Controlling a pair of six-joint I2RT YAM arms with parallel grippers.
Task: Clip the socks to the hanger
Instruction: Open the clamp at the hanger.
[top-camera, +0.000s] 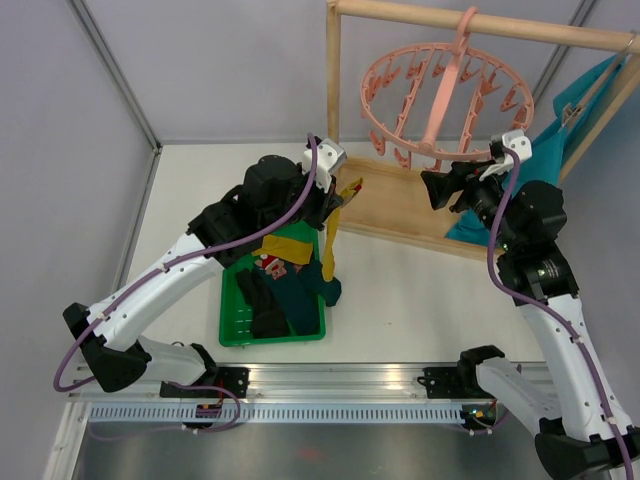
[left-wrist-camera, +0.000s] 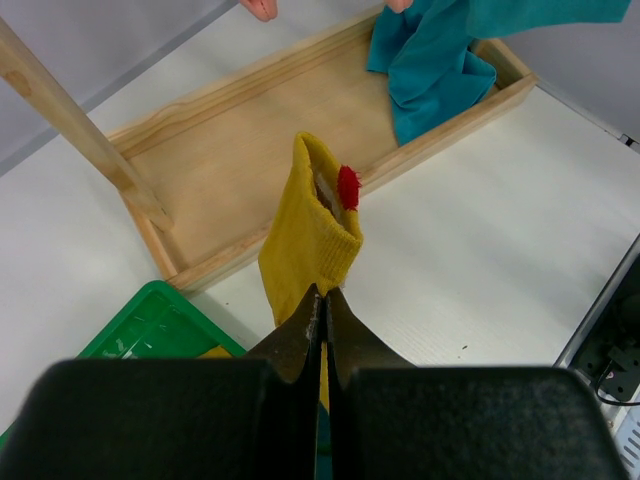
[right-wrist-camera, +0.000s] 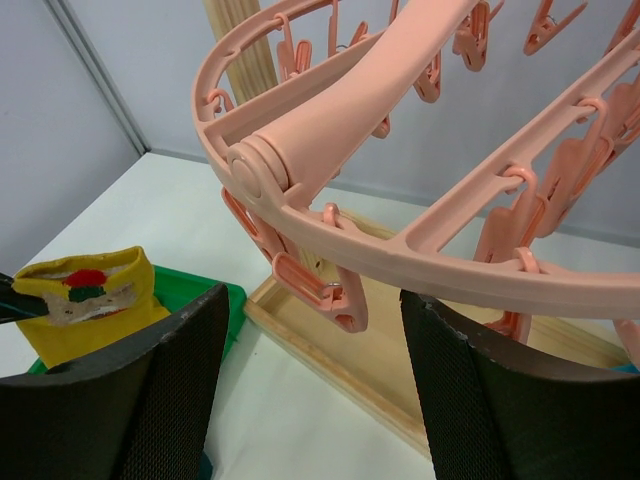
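My left gripper (top-camera: 335, 205) (left-wrist-camera: 325, 292) is shut on a mustard yellow sock (left-wrist-camera: 305, 235) (top-camera: 328, 250), held up above the table beside the green basket (top-camera: 228, 310). The sock's open cuff shows a red patch inside and also appears at the left of the right wrist view (right-wrist-camera: 85, 300). More socks lie in the basket: black (top-camera: 262, 300), dark teal (top-camera: 300, 300) and red-and-white (top-camera: 270, 265). The pink ring hanger (top-camera: 437, 105) (right-wrist-camera: 330, 110) hangs from the wooden rack. My right gripper (top-camera: 432, 188) (right-wrist-camera: 312, 300) is open just under its rim, with a dangling peg (right-wrist-camera: 335, 290) between the fingers, untouched.
The wooden rack has an upright post (top-camera: 333, 80) and a shallow wooden base tray (top-camera: 400, 205) (left-wrist-camera: 230, 170). A large teal cloth (top-camera: 560, 140) (left-wrist-camera: 430, 70) drapes from the rack's right side into the tray. Grey walls close in at the left and the back.
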